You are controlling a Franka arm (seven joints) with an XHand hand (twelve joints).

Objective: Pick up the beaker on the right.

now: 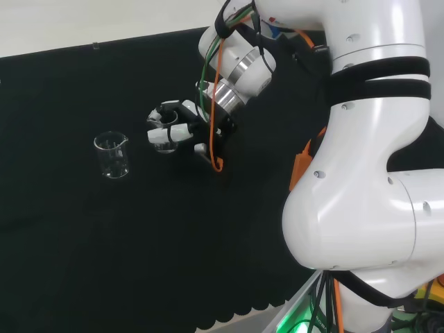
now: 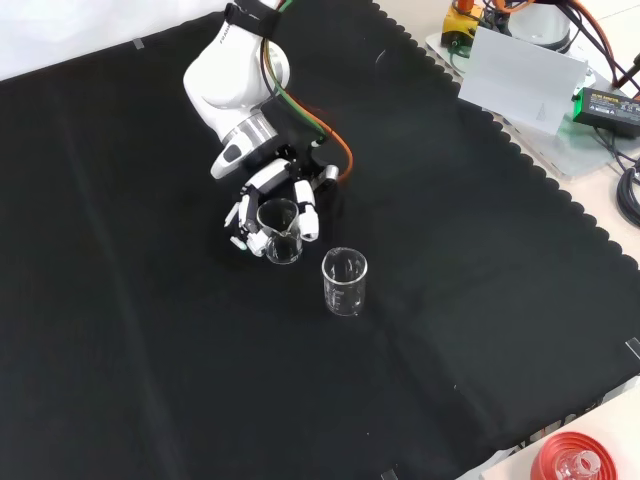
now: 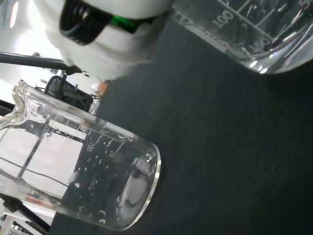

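Two beakers from the head view, hand (image 1: 173,129) curled around the right-hand beaker (image 1: 164,142), other beaker (image 1: 112,155) left; front view confirms fingers (image 2: 306,214) wrapping it on the cloth (image 2: 450,300), lift seemingly pending.

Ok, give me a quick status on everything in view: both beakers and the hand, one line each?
Beaker in the hand: upright, fingers curled round it, looks empty; lifted or not, cannot tell.
Free beaker: upright on the black cloth, apart from the hand, looks empty.
Hand: shut on the nearer beaker, fingers on both sides of it.
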